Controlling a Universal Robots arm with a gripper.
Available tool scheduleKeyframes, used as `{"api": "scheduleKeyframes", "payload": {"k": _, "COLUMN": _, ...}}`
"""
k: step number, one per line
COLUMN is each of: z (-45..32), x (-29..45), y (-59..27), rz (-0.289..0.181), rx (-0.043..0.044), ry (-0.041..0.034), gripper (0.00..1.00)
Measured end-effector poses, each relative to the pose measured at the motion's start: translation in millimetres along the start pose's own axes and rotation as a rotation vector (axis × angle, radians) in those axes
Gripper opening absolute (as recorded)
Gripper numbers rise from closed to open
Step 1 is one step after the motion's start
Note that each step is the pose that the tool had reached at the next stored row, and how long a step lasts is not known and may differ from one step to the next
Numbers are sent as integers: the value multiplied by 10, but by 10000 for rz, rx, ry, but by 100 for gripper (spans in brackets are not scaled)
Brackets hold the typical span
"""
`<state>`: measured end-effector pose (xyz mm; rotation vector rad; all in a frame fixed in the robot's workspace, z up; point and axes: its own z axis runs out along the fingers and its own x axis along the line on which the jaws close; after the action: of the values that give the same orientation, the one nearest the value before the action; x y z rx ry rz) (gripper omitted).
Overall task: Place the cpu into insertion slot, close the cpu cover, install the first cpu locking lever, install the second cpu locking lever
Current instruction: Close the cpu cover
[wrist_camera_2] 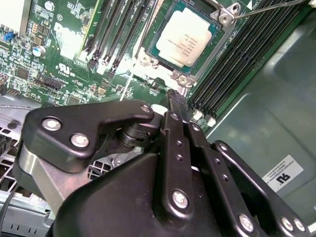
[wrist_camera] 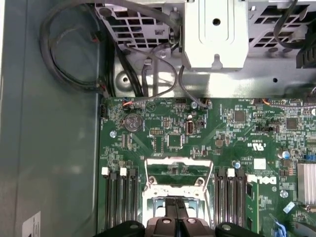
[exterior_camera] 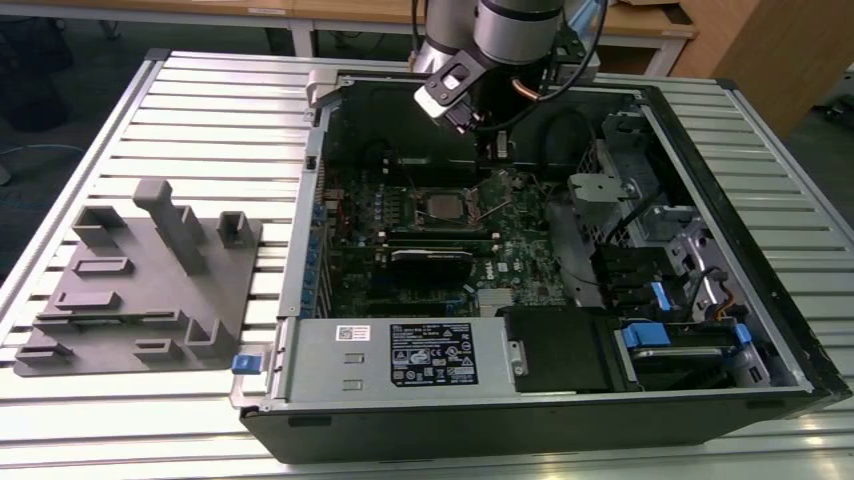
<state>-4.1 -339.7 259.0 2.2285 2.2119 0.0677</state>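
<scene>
A grey fixture tray (exterior_camera: 140, 280) lies on the bench (exterior_camera: 200, 100) at the exterior view's left. Beside it to the right stands the open computer case (exterior_camera: 534, 432). The cpu (wrist_camera_2: 185, 37) sits in its socket on the motherboard (wrist_camera: 163, 128), and the cpu cover (wrist_camera: 177, 161) seems to be raised open. The end effector (wrist_camera_2: 174, 98) hovers just beside the socket, fingers narrow and holding nothing.

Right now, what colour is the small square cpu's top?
Pale silvery-grey metal cpu, clearest in the second wrist view.
</scene>
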Motion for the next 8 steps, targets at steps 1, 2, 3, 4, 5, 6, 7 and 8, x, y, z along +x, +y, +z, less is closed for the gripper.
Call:
{"api": "scheduleKeyframes", "payload": {"k": 1, "z": 2, "x": 0, "y": 8, "rz": 0, "rx": 0, "ry": 0, "gripper": 11}}
{"api": "scheduleKeyframes", "payload": {"k": 2, "z": 3, "x": 0, "y": 15, "rz": 1, "rx": 0, "ry": 0, "gripper": 11}}
{"api": "scheduleKeyframes", "payload": {"k": 3, "z": 5, "x": 0, "y": 23, "rz": 1, "rx": 0, "ry": 0, "gripper": 11}}
{"api": "scheduleKeyframes", "payload": {"k": 4, "z": 6, "x": 0, "y": 30, "rz": 0, "rx": 0, "ry": 0, "gripper": 11}}
{"api": "scheduleKeyframes", "payload": {"k": 5, "z": 8, "x": 0, "y": 37, "rz": 0, "rx": 0, "ry": 0, "gripper": 11}}
{"api": "scheduleKeyframes", "payload": {"k": 6, "z": 10, "x": 0, "y": 43, "rz": 0, "rx": 0, "ry": 0, "gripper": 11}}
{"api": "scheduleKeyframes", "payload": {"k": 7, "z": 11, "x": 0, "y": 48, "rz": 0, "rx": 0, "ry": 0, "gripper": 11}}
{"api": "scheduleKeyframes", "payload": {"k": 8, "z": 12, "x": 0, "y": 52, "rz": 0, "rx": 0, "ry": -1, "gripper": 11}}
